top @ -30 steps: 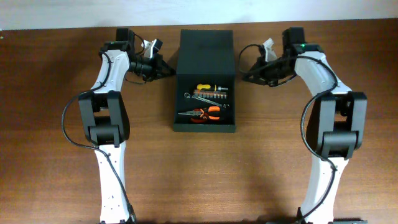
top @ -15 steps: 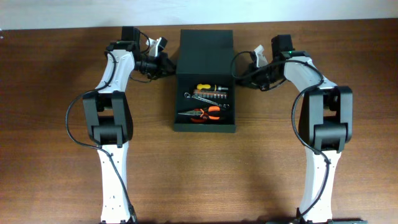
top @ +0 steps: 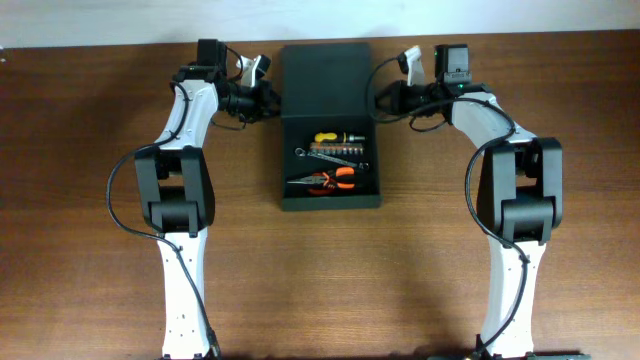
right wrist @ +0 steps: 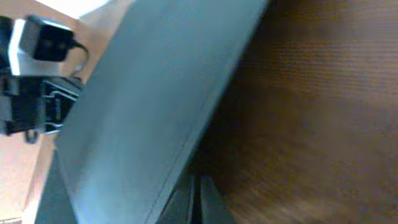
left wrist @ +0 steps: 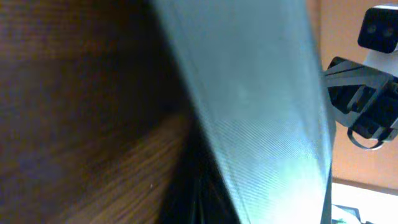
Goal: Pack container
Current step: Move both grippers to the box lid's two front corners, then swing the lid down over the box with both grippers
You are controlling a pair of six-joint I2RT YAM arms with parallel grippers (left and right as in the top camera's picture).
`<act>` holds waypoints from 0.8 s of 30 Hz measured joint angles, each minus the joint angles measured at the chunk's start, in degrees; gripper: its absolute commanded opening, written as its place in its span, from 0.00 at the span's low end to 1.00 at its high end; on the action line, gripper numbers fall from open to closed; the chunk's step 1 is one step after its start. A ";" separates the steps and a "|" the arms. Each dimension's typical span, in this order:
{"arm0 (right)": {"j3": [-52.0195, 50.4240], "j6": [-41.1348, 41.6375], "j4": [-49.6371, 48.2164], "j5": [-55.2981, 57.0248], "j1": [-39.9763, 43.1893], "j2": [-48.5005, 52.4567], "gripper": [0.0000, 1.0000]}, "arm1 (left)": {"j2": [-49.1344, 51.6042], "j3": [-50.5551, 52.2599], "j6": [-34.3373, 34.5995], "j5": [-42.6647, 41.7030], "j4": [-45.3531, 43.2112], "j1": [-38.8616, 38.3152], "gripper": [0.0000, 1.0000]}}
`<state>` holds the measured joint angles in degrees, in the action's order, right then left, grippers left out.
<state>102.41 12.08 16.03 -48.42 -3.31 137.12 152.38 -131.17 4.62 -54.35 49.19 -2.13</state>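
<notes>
Overhead: tools (top: 330, 165) lie in the box (top: 330, 203), left claw (top: 268, 98) and right claw (top: 383, 100) flank its raised lid (top: 325, 80); can't tell if either grips.

The carrying surface is a brown wood-grain table (top: 90, 250), with the grain running left to right and the far edge meeting a pale strip of wall (top: 100, 20). One item rests directly on it: a dark green, nearly black square cardboard-like container (top: 330, 204), seated flat at mid-width toward the far edge, its hinged flap lid (top: 325, 80) on the far side. Both wrist views show the wood running up to the container's foot, blurred at close range.
</notes>
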 measured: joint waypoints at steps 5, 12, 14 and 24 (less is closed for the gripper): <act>0.00 1.55 -2.91 -2.47 0.11 0.00 0.04 | 0.00 0.00 0.22 -4.68 -7.06 0.28 0.02; 0.00 3.67 -3.04 -5.57 0.11 0.00 0.04 | 0.00 -0.02 0.70 -9.35 -9.40 0.66 0.02; 0.00 4.26 -3.04 -6.19 0.11 0.00 0.04 | 0.00 -0.09 0.85 -9.99 -9.40 0.79 0.02; 0.00 5.05 2.45 -5.16 0.11 -3.74 0.04 | -2.05 -1.40 1.07 -8.83 -7.52 1.79 0.02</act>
<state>102.41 17.12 18.48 -53.58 -3.20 133.38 150.32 -132.57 5.69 -63.18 41.67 -0.34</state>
